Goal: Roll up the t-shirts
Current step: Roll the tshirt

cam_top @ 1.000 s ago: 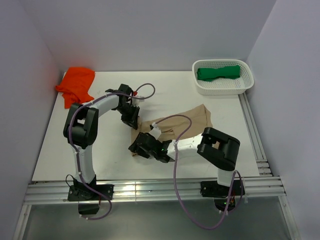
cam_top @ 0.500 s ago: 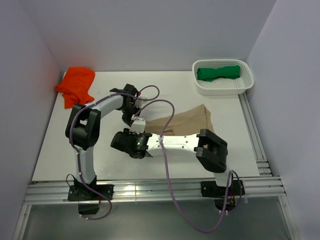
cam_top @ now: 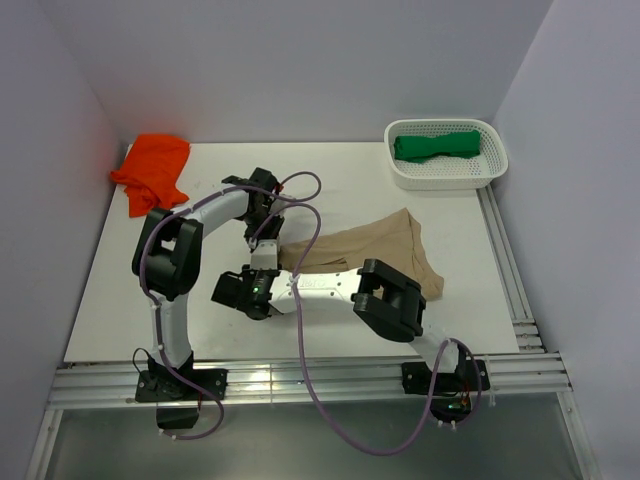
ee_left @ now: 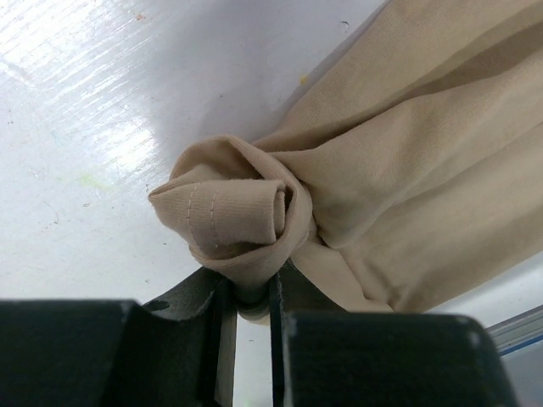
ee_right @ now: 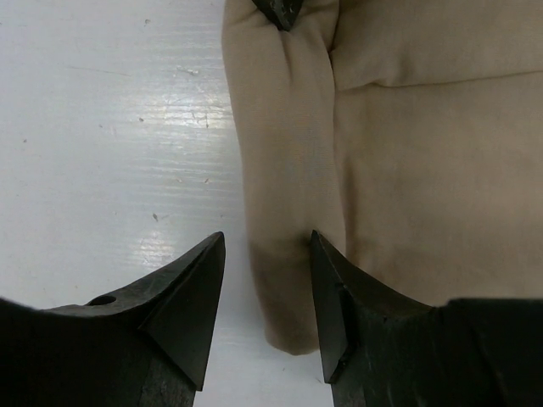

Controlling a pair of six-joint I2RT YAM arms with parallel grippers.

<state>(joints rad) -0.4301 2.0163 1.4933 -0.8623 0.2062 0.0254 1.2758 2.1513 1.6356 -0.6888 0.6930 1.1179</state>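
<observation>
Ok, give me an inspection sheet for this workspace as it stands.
Surface: white table, faint scuffs.
Job's things: tan t-shirt mid-table, left end rolled; orange t-shirt heaped at far-left corner; green t-shirt in white basket.
Clutter: nothing seen.
Grippers: left gripper shut on the tan t-shirt's rolled end; right gripper open over the roll.
Cables: purple cables loop over both arms, one arching above the tan t-shirt.
Surroundings: pale walls; metal rails at near edge.

Bright overhead light, glare on table (ee_left: 68,51), soft shadows, pics sharp.
</observation>
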